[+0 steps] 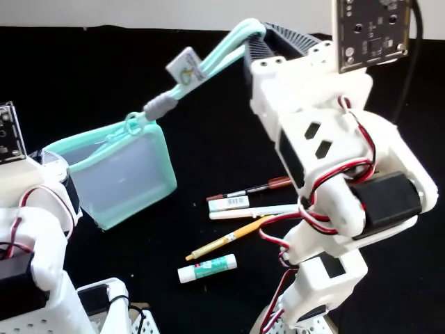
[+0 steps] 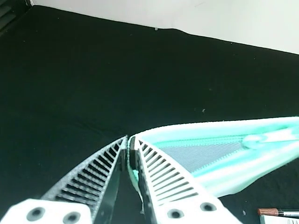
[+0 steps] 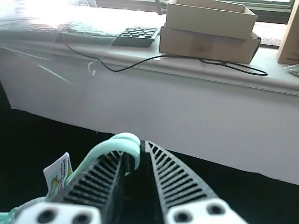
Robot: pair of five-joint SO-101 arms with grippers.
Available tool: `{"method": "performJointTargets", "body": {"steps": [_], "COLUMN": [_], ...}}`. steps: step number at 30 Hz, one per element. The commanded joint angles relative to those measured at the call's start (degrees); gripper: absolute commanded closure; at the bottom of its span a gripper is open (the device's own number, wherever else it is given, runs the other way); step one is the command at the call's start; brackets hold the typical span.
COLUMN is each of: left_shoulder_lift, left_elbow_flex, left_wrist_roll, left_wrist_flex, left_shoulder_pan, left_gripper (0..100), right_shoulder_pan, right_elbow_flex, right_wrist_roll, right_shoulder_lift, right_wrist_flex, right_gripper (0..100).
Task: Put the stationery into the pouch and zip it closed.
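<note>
Seemingly to stretch it taut, left gripper (image 2: 129, 141) pinches a corner of the translucent mint-green soft pouch (image 1: 122, 174); right gripper (image 3: 134, 149) clamps its mint cord loop (image 1: 224, 50).

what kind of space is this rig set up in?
Probably an office or lab room: a black computer keyboard and two stacked brown cardboard boxes sit on a white ledge behind the black cloth-covered table, with a thin black cable trailing along it.

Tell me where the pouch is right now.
High view, left half: the mint pouch is held between the left gripper, pinching its end, and the right gripper, gripping its strap loop, with pens to its right.
</note>
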Motion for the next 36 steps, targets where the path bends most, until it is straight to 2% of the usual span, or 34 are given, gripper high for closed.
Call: {"method": "performJointTargets", "body": {"steps": [1, 33, 36], "left_shoulder_lift": [0.0, 0.0, 0.0], "left_elbow_flex": [0.0, 0.4, 0.4], "left_wrist_roll": [0.0, 0.0, 0.0], "left_wrist_flex": [-1.4, -1.2, -1.2], "left_shoulder_pan": [-1.3, -1.0, -1.0], "left_gripper": [99, 99, 99], "right_shoulder_pan": [2.1, 4.9, 4.7], "right_elbow_flex": [-2.1, -0.9, 4.9], "right_wrist_roll": [-0.5, -0.6, -1.8], "right_shoulder_lift": [-1.6, -1.5, -1.6], "right_wrist_flex": [0.3, 1.2, 1.3], "right_gripper": [99.1, 98.8, 92.9]}}
